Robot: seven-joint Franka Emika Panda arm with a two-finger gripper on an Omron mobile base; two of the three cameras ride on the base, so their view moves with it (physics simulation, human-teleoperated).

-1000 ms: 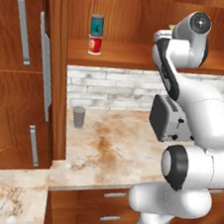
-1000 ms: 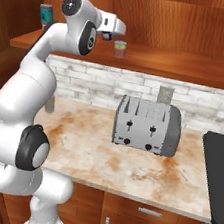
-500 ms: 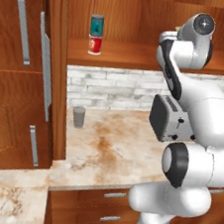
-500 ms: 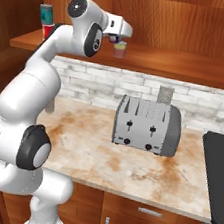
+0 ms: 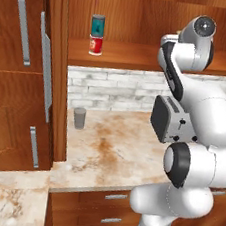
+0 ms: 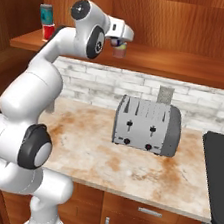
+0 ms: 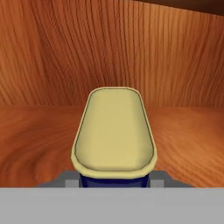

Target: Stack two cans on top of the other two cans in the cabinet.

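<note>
Up in the cabinet (image 6: 190,69), over the middle of the shelf, my hand (image 6: 120,45) is clamped shut on the dark blue can (image 7: 114,179), jaws pressing its sides just under the lid. From the hand view I'm looking straight over the yellow top (image 7: 114,131), which reads as a pale, flat, rounded lid with a raised lip, and only a sliver of blue body shows below it. From the right base view the can is mostly tucked under the hand, so I can't really make out the label or tell whether it's clear of the shelf.

Handling-wise, my guess is it's a small rigid tin: light, stiff, won't squash, but smooth-sided, so it could slip or twist if the grip is off centre. Gripping across the body near the top seems right, since that leaves the base free to land flat.

Over at the left end of the shelf the teal can (image 5: 98,23) already sits on the red can (image 5: 95,46), so one stack looks done. The teal one has grey rims; the red one has a white band and silver rims.

Down on the counter (image 5: 110,150) there's a toaster (image 6: 147,125) and a plain grey cup (image 5: 79,117), nothing to do with this.

I can only just pick out the pinkish-red can with the yellow band below, so I'd be careful lining up before letting go.
</note>
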